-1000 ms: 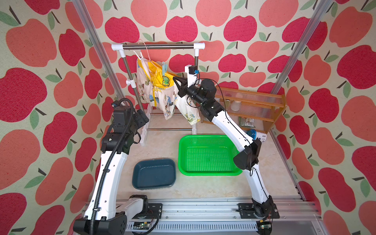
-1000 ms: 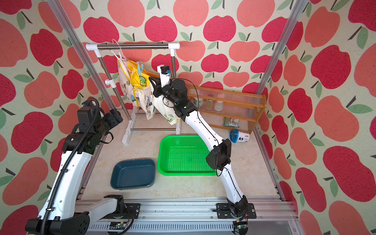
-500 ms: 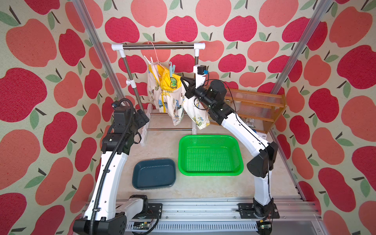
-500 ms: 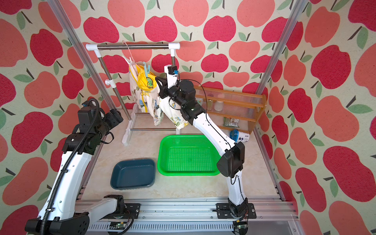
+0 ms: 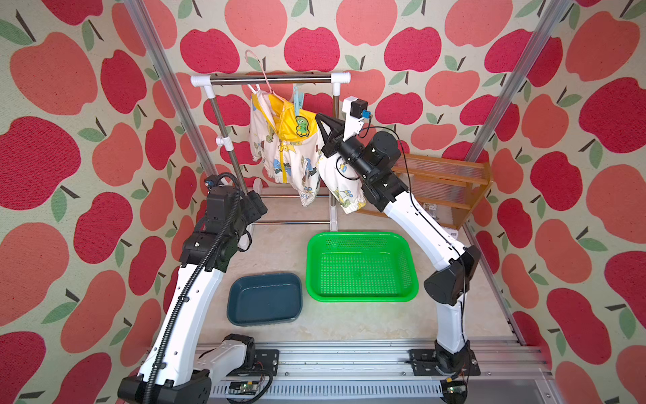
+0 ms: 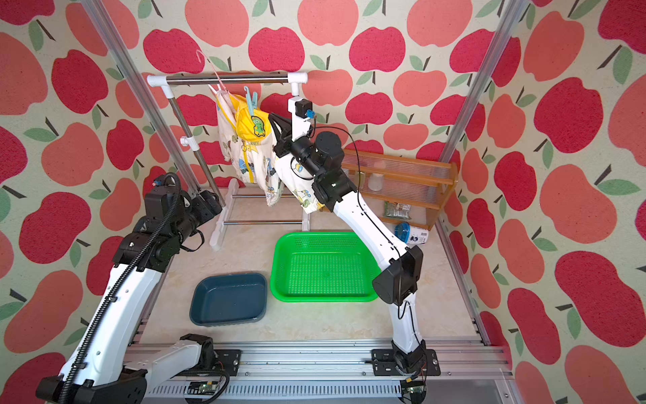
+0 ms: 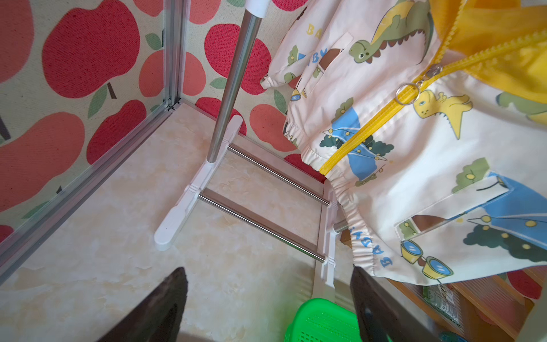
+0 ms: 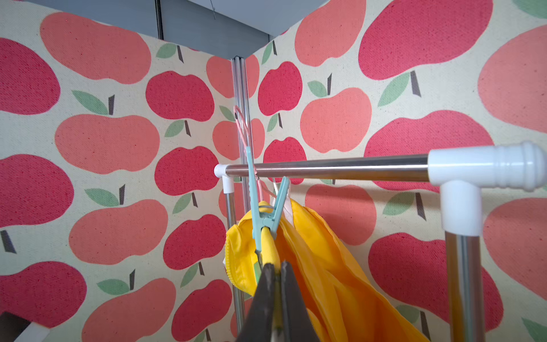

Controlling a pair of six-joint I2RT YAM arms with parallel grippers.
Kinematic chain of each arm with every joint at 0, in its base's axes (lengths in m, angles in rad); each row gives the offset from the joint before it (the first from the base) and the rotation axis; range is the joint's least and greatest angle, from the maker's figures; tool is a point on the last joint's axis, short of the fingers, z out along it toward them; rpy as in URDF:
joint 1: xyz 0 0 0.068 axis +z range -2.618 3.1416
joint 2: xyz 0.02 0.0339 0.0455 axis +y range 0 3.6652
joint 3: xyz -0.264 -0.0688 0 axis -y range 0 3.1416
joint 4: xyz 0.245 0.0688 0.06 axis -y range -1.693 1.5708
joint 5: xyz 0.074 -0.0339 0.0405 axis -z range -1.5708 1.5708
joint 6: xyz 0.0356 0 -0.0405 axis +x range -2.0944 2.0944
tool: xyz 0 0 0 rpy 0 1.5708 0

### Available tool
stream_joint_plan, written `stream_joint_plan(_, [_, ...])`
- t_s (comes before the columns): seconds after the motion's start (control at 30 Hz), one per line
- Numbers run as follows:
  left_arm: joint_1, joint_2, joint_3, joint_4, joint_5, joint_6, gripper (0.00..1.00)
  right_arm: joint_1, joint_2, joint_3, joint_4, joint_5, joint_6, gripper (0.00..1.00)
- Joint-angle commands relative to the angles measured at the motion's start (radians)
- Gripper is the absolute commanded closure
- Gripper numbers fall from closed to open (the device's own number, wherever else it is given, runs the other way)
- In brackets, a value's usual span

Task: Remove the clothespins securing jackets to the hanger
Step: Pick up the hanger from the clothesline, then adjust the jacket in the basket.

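Note:
The cream dinosaur-print jacket [image 5: 283,154] [image 6: 244,154] is on the pink hanger [image 5: 260,70] [image 6: 209,66], its hook lifted above the rack rail. A pale-blue clothespin [image 5: 298,101] [image 6: 251,99] [image 8: 266,213] clips its yellow-lined shoulder. My right gripper [image 5: 320,119] [image 6: 272,117] [image 8: 276,266] is shut on a yellow fold of the jacket [image 8: 319,266], just below the clothespin. My left gripper [image 5: 258,204] [image 6: 213,204] [image 7: 268,284] stands open and empty low beside the rack's left post. The jacket's hem [image 7: 414,177] hangs to one side of it.
The steel rack [image 5: 272,78] with white joints stands at the back. A green basket [image 5: 361,235] and a dark blue tub [image 5: 265,276] sit on the floor in front. A wooden shelf [image 5: 447,182] stands behind the right arm.
My right gripper has pulled the jacket and hanger up and slightly rightward. The left arm has moved slightly rightward.

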Motion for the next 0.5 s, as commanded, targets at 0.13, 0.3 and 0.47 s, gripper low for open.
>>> stream_joint_plan(0.13, [-0.006,-0.04,-0.007,-0.083,-0.055,-0.021,0.12,-0.017,0.043,0.156,0.157,0.029,-0.011,1.0])
stream_joint_plan(0.3, [0.003,-0.048,-0.019,-0.095,-0.08,-0.014,0.11,-0.017,0.016,0.112,0.171,0.014,-0.008,1.0])
stream_joint_plan(0.47, [0.025,-0.023,-0.013,-0.062,-0.044,-0.006,0.11,-0.017,-0.051,-0.002,0.203,0.001,-0.009,1.0])
